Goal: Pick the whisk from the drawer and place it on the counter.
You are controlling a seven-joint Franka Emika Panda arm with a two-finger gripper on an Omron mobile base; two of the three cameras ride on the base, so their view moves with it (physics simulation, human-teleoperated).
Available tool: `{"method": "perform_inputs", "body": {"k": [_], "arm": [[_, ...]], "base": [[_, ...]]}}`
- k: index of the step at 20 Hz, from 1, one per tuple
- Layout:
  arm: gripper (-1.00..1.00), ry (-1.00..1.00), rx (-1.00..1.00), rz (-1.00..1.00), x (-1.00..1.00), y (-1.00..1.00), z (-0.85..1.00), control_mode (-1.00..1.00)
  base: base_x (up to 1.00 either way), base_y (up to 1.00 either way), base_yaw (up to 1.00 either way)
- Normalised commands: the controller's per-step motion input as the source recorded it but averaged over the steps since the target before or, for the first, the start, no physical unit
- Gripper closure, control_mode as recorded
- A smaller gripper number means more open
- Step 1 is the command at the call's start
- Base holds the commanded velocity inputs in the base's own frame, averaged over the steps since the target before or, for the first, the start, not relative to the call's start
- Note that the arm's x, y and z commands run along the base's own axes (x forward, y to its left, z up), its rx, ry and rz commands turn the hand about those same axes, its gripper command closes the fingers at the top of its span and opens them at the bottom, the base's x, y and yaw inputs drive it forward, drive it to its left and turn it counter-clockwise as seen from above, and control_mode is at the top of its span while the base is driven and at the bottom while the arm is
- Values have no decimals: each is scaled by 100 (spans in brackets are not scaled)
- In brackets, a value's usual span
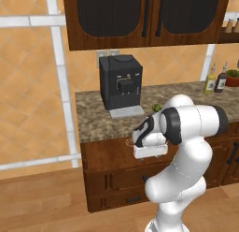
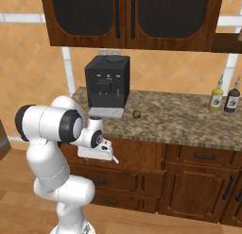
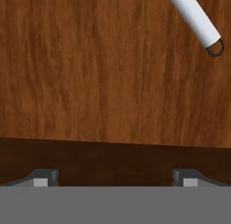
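The drawer [image 1: 105,154] stands pulled out under the counter [image 1: 93,119]; in the hand view its plain wooden bottom [image 3: 90,83] lies below me. The whisk lies in it: its wire head [image 1: 129,142] pokes out left of my hand, and its pale handle [image 3: 195,17], ending in a small ring, crosses the top right of the hand view. My gripper [image 3: 115,180] hangs open just over the drawer [image 2: 142,153], fingertips [image 3: 43,178] wide apart with nothing between them. The handle lies off to one side of the jaws, not touching them. My gripper [image 1: 149,155] points down.
A black coffee machine [image 1: 120,81] stands on the counter [image 2: 189,120] behind the drawer, with a small green fruit [image 2: 137,114] to its right. Two bottles [image 2: 216,98] stand far right. Upper cabinets [image 1: 140,16] hang above. Narrower drawer fronts [image 2: 198,156] sit to the right.
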Motion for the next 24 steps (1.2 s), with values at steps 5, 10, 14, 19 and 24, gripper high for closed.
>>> {"method": "perform_inputs", "body": {"k": [5, 10, 14, 19, 24], "arm": [[-100, 4, 0, 2, -58, -20, -5, -100], [-100, 0, 0, 1, -95, -30, 0, -100], [-100, 0, 0, 0, -97, -23, -1, -100], [-100, 0, 0, 0, -73, -10, 0, -100], [-100, 0, 3, 1, 37, -14, 6, -100]], "base": [[0, 0, 0], [0, 0, 0], [0, 0, 0], [0, 0, 0], [0, 0, 0]]}}
